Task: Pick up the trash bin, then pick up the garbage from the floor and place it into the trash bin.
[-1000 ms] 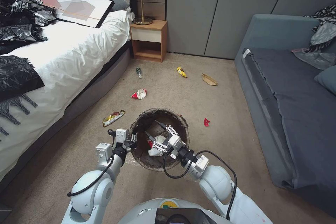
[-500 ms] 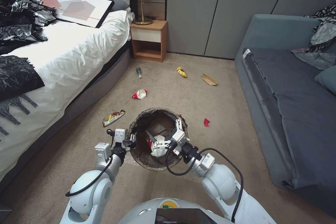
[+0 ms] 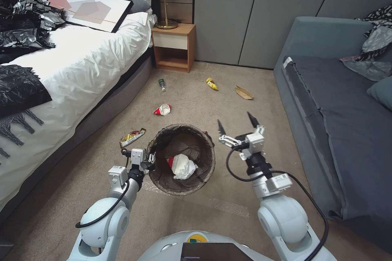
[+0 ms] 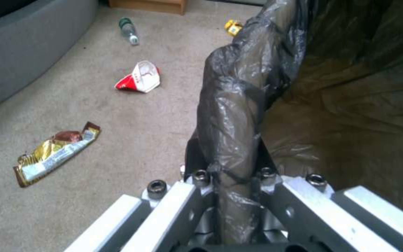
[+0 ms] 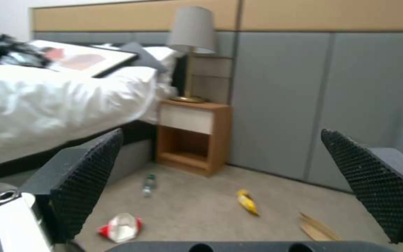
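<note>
Head view: your right gripper (image 3: pixel 236 122) is now out of the trash bin (image 3: pixel 181 159) and raised beside it on the sofa side, jaws spread and empty. A second ago it was down inside the bin over the white wad and red carton (image 3: pixel 181 165); that garbage now lies loose on the bag liner, so count this drop as complete. Your left gripper (image 3: pixel 148 159) stays clamped on the bin rim at the bed side. A snack wrapper (image 3: pixel 132 137), a red-and-white carton (image 3: pixel 162 109), a green bottle (image 3: pixel 162 84), a yellow wrapper (image 3: pixel 211 84) and a brown paper bag (image 3: pixel 244 92) remain on the floor (image 3: pixel 196 102).

Left wrist view: the jaws pinch the folded bag at the rim, with the wrapper and carton on the carpet just beyond.

Right wrist view: the pads (image 5: pixel 87 182) stand wide apart with nothing between them and face the remaining litter near the nightstand (image 5: pixel 193 134).
</note>
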You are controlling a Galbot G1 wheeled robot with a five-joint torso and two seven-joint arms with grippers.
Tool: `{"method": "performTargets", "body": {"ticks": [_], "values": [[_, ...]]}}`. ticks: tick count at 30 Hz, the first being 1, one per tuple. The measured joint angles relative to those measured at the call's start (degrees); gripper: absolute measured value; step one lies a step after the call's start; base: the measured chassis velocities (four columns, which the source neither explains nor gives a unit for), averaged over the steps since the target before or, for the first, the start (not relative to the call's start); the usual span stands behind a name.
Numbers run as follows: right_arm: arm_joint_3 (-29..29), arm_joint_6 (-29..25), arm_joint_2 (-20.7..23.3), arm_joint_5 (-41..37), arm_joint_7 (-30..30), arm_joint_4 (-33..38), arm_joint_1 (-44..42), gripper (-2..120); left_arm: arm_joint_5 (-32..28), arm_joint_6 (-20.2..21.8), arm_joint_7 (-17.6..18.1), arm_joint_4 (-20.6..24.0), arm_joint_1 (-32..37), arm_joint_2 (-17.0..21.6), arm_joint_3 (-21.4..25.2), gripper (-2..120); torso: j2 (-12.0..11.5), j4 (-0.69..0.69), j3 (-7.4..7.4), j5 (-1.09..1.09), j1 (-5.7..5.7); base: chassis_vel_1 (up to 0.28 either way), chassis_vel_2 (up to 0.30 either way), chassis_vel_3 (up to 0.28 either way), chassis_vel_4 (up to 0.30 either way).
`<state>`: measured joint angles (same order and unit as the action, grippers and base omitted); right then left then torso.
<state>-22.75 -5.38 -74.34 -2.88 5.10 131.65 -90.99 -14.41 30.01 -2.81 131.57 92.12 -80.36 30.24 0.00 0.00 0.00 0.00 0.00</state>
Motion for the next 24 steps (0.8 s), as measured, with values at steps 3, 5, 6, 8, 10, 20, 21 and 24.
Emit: {"method": "performTargets", "body": {"ticks": [3,5,6,8,10,20,21,24], "values": [[-2.62,-2.84,-2.28,0.48,1.55,-0.06,-3.61,100,-0.41,-0.05,-0.01,-0.07,-0.25,0.13,0.72,0,0.00,0.00,0.00,0.00,0.00,0.000,0.000,0.000,0.000],[-3.10,-3.45,-2.79,0.54,1.95,-0.19,-4.20,100,-0.56,-0.05,-0.01,-0.08,-0.28,0.17,0.91,0,0.00,0.00,0.00,0.00,0.00,0.000,0.000,0.000,0.000],[-3.73,-4.30,-3.53,0.56,2.48,-0.47,-5.06,100,-0.74,-0.06,-0.01,-0.11,-0.31,0.23,1.17,0,0.00,0.00,0.00,0.00,0.00,0.000,0.000,0.000,0.000],[-4.80,-6.35,-4.56,0.55,2.79,-1.03,-6.34,100,-1.04,-0.10,-0.01,-0.18,-0.35,0.29,1.58,0,0.00,0.00,0.00,0.00,0.00,0.000,0.000,0.000,0.000],[-5.20,-7.30,-5.02,0.55,2.91,-1.34,-6.85,100,-1.22,-0.13,-0.01,-0.22,-0.37,0.30,1.76,0,0.00,0.01,0.00,0.00,0.00,0.000,0.000,0.000,0.000],[-8.60,-13.61,-8.14,1.49,2.37,-5.39,-9.71,98,-2.01,-0.27,-0.05,-0.68,-0.73,0.49,2.23,0,0.00,0.00,0.00,0.00,0.00,0.000,0.000,0.000,0.000],[-8.60,-13.61,-8.14,1.49,2.37,-5.39,-9.71,98,-2.01,-0.27,-0.05,-0.68,-0.73,0.49,2.23,0,0.00,0.00,0.00,0.00,0.00,0.000,0.000,0.000,0.000],[-9.25,-14.22,-8.80,1.56,2.23,-6.58,-9.36,98,-2.02,-0.30,-0.05,-0.81,-0.74,0.53,2.18,0,0.00,0.00,0.00,0.00,0.00,0.000,0.000,0.000,0.000]]}}
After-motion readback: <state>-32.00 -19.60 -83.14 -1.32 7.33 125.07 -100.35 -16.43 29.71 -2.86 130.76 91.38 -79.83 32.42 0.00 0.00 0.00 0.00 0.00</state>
